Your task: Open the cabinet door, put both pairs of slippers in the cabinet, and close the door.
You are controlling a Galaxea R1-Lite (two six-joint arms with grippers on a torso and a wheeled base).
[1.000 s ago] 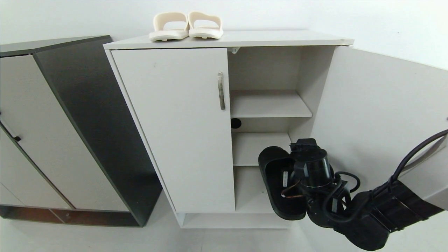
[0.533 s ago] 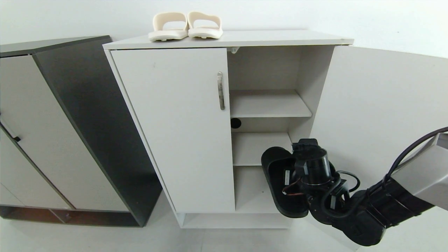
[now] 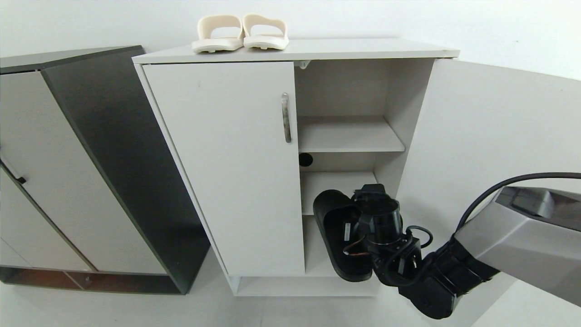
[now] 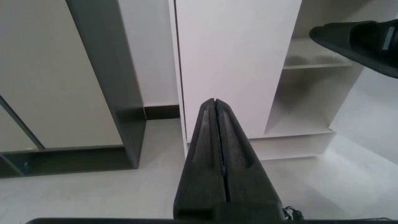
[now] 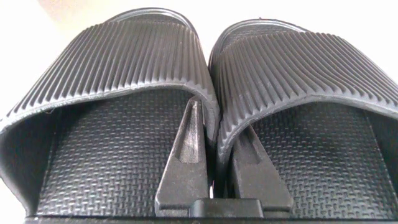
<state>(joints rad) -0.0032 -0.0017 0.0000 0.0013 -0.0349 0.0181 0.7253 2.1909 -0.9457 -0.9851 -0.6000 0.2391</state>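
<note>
A white two-door shoe cabinet (image 3: 363, 47) stood against a pale wall (image 3: 499, 22). Its left door (image 3: 227, 172) was closed and carried a vertical metal bar handle (image 3: 285, 118). Its right door (image 3: 490, 136) was swung wide open, exposing white shelves.

The right end effector (image 5: 219, 130) was clamped on a pair of black ribbed rubber slippers (image 3: 333, 227). One finger sat inside each slipper, pinching their two touching side walls together. The black pair hung on edge at the open side, level with the middle shelf (image 3: 336, 188) and the bottom compartment. Whether it had passed the cabinet's front edge could not be told. A small pale label (image 3: 345, 231) showed on the right end effector, its print too small to read.

A pair of cream open-toe slippers (image 3: 240, 32) sat side by side on the cabinet's top, above the closed door. A round dark hole (image 3: 306, 159) marked the back panel beneath the upper shelf (image 3: 349, 136).

The left end effector (image 4: 214, 102) hung low before the closed door, over the floor (image 4: 93, 193), its fingers pressed together and holding nothing. A dark grey cabinet (image 3: 122, 159) stood just beside the white one, on its left.
</note>
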